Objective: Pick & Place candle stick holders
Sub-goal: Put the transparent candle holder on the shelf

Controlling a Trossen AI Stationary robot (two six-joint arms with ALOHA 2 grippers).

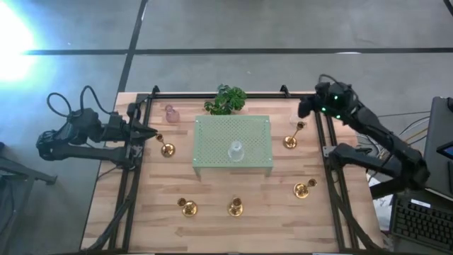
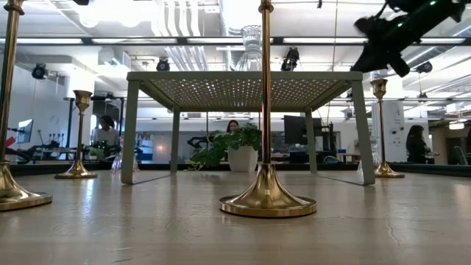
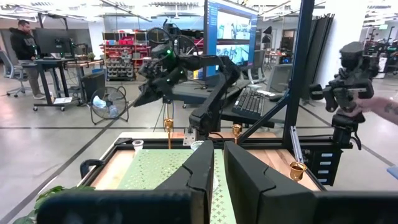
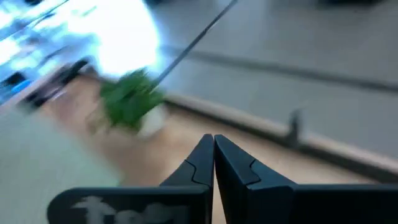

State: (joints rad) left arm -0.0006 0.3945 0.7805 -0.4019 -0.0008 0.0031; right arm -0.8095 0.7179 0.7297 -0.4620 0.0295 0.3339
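Observation:
Five gold brass holders stand upright on their round bases on the wooden table: one (image 1: 167, 149) near my left gripper, one (image 1: 290, 140) at the right, one (image 1: 303, 188) nearer right, two (image 1: 187, 207) (image 1: 236, 207) at the near edge. A pink glass holder (image 1: 170, 113) stands at the far left. A clear glass one (image 1: 236, 151) stands on the pale green perforated stand (image 1: 212, 138). My left gripper (image 1: 151, 133) is slightly open and empty at the left edge, pointing toward the table's right edge. My right gripper (image 1: 304, 108) is shut and empty, raised above the far right corner.
A leafy green plant (image 1: 225, 100) stands behind the stand at the far edge. Black frame rails (image 1: 131, 177) run along both table sides. Another clear glass (image 3: 138, 144) shows at the far right corner. Bare wood lies in front of the stand. People stand in the room beyond.

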